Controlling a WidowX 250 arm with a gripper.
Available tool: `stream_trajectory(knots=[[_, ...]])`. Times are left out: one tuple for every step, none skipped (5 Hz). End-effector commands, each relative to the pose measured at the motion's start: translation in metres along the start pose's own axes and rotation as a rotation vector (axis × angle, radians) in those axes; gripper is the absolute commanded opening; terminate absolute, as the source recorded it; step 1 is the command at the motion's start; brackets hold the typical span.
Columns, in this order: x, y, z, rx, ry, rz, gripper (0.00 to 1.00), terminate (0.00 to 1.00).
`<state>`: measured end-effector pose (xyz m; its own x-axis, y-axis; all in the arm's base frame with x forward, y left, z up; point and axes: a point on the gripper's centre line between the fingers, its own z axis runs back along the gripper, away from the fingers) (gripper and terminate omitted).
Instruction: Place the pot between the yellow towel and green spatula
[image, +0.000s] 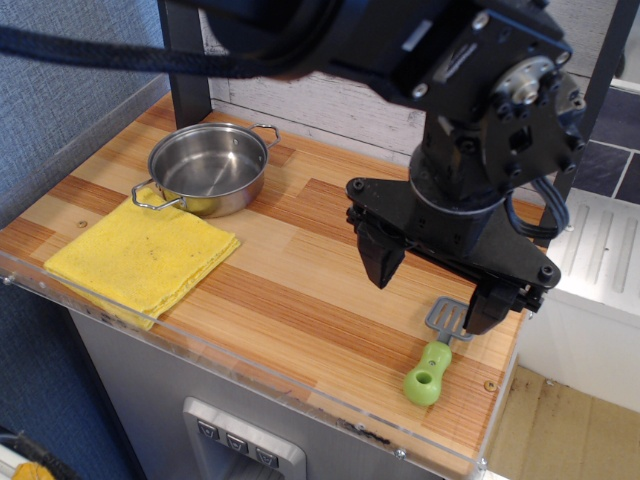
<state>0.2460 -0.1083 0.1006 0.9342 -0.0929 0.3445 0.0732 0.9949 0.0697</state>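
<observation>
the pot (208, 168) sits at the back left of the wooden table (300, 280), upright and hollow side up, one wire loop handle toward the rear wall and the other reaching forward over the far corner of the yellow towel (143, 254) — pot and towel touch or overlap there. the towel lies flat and folded near the left front edge. the green spatula (437, 355) lies well apart from both, at the right front of the table, lime handle toward the front edge and grey slotted blade pointing back. the gripper (432, 288) hangs over the right side of the table with its two dark fingers spread wide and nothing between them; the right finger's tip overlaps the spatula's blade in the view — contact cannot be told. bare wood lies between towel and spatula.
</observation>
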Motion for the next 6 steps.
stream_trajectory(knots=[[0.0, 0.0, 0.0, 0.0, 0.0, 0.0, 1.0, 0.0], [0.005, 0.013, -0.004, 0.031, 0.004, -0.024, 1.0, 0.0], [0.011, 0.027, -0.008, 0.059, 0.008, -0.044, 1.0, 0.0], [0.017, 0.044, -0.012, 0.088, 0.022, -0.05, 1.0, 0.0], [0.023, 0.067, -0.023, 0.125, 0.039, -0.061, 1.0, 0.0], [0.031, 0.089, -0.033, 0.16, 0.054, -0.067, 1.0, 0.0]])
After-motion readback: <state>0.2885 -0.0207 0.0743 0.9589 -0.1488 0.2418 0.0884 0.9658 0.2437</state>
